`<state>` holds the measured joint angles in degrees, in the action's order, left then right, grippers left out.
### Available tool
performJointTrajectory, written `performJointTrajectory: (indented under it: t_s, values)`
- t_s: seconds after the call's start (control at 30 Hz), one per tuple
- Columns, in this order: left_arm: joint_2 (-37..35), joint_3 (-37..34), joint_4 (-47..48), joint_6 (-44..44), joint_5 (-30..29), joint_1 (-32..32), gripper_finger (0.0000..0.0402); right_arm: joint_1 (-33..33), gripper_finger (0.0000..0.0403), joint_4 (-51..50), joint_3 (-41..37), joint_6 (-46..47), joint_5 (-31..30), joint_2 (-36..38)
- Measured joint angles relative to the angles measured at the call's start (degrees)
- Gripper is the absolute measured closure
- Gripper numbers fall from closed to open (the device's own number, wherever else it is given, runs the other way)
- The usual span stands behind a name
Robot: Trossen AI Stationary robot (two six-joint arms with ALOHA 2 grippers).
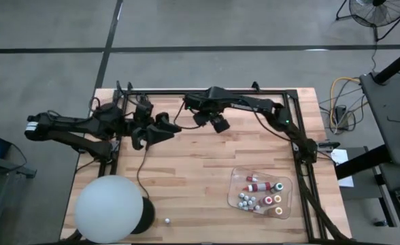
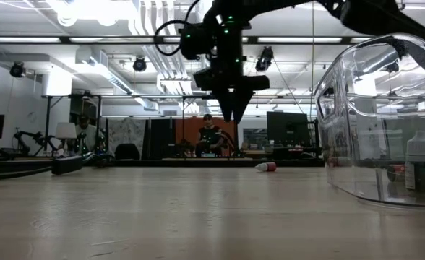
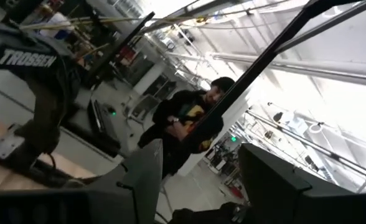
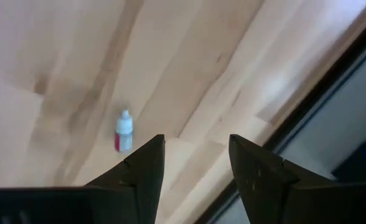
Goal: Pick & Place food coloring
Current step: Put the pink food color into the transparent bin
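A small food coloring bottle [image 4: 124,132], whitish with a red label and a white cap, lies on the bare wood. My right gripper [image 4: 195,162] hangs open above it and a little to one side, pointing down, with nothing between its fingers. The low view shows this gripper [image 2: 234,115] well clear of the table and a bottle [image 2: 267,167] lying far back. Several more bottles [image 1: 261,194] sit in the clear tray [image 1: 235,178] at the front right. My left gripper [image 1: 169,129] is open and empty at the far left, pointing slightly upward.
A big white ball [image 1: 108,207] stands at the front left corner, with a tiny whitish piece [image 1: 166,221] on the wood beside it. A black frame [image 1: 207,90] runs along the table's far edge and down its right side. A person sits in the room beyond the table.
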<state>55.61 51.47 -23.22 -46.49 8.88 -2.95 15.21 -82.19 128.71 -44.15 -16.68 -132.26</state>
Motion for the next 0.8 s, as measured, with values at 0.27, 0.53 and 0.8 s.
performJointTrajectory:
  t_s: [0.27,0.53,0.8]
  values:
    - [-0.22,-3.63,-0.18,-0.19,0.17,-0.31,0.022,-0.31,0.0217,-0.43,6.07,5.24,0.02,-4.24]
    - [0.05,-4.58,0.26,1.56,0.5,-1.09,0.022,0.66,0.0172,-2.43,2.63,7.02,0.2,-4.42]
    - [0.07,-5.63,0.19,1.76,0.47,-1.59,0.022,0.76,0.0152,-4.49,-7.37,12.26,0.06,-4.44]
